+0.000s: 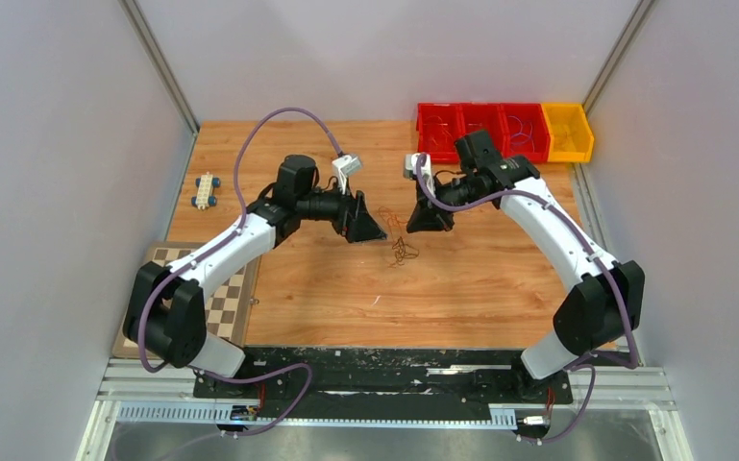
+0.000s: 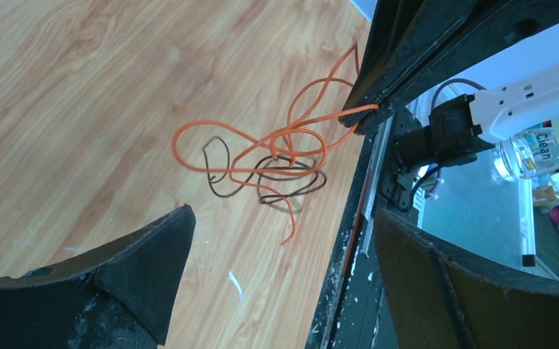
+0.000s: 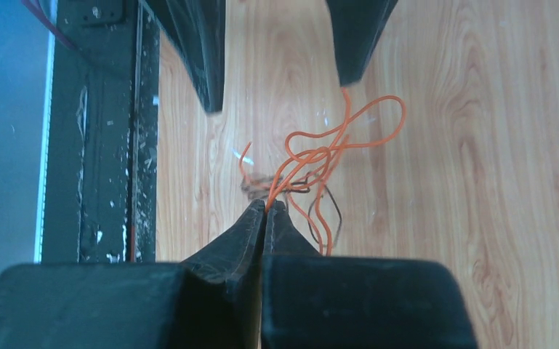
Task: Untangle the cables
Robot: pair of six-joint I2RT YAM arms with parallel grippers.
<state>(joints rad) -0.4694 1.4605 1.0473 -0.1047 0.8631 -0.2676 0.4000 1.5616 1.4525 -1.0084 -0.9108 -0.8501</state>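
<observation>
Pressed tightly together at the bottom of its own wrist view, the fingers [image 3: 247,233] of the right gripper [image 3: 267,207] pinch a few orange strands of the cables [image 3: 320,156] at their very tips. From that pinch the orange wire runs off in curly loops over the table [image 3: 480,182], knotted with thinner dark brown loops that sit low by the wood. I cannot tell whether the dark part rests on the surface or hangs just above it. Facing it across the tangle, the left gripper [image 2: 283,218] has its fingers [image 2: 138,276] spread wide and touching nothing, with the bundle just beyond their tips. From the overhead camera both arms reach inward to the middle of the table with the two grippers near each other, and the tangle sits below the gap between them, on the side of the bases. Along the far right edge stands a row of red bins [image 1: 480,130] with a yellow bin [image 1: 569,134] touching its right end. A small toy car [image 1: 208,189] lies at the far left, and a chessboard [image 1: 238,305] sits at the near left corner, partly under the left arm
</observation>
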